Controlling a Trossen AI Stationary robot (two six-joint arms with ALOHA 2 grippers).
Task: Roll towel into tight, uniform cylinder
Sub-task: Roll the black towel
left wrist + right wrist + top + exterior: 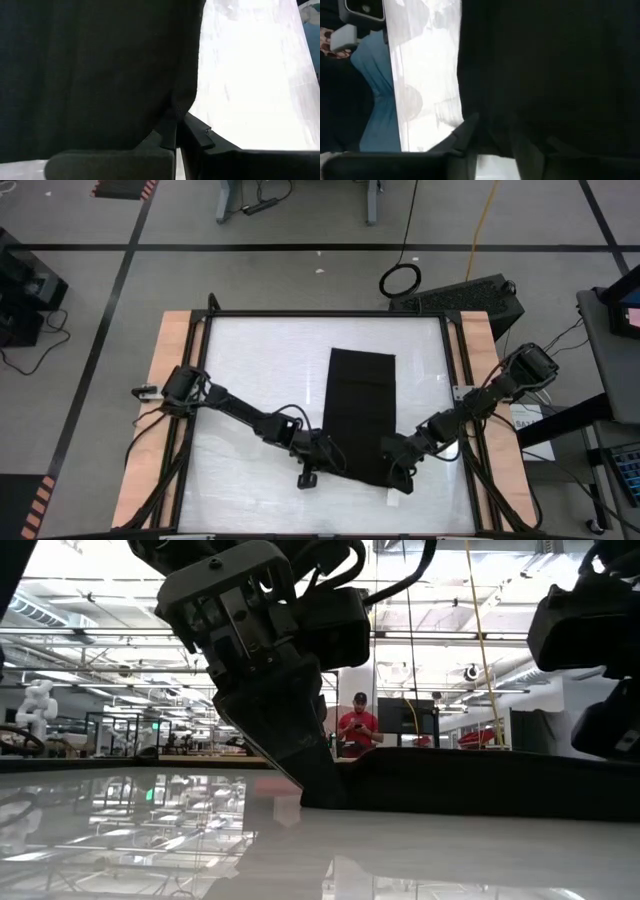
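Observation:
The black towel (360, 415) lies flat on the white table top as a long folded strip running from far to near. It also shows in the low view (480, 780). I can make out its white tag. My left gripper (335, 460) is at the strip's near left corner and is shut on it. My right gripper (393, 455) is at the near right corner. Its fingers (467, 131) stand apart on either side of the towel's near edge (495, 150). I cannot tell whether they touch the cloth. My left gripper pinches the towel's near left corner (175, 112) between its two fingers, at the strip's left edge. It comes in low, slanting from the middle of the table's left side. The cloth puckers slightly at the fingers. The rest of the towel lies flat on the table.
The table's black frame (320, 313) and wooden side rails (165, 410) border the white top. Bare white surface (260, 370) lies on both sides of the strip. A person in red (358, 730) stands far off in the room behind.

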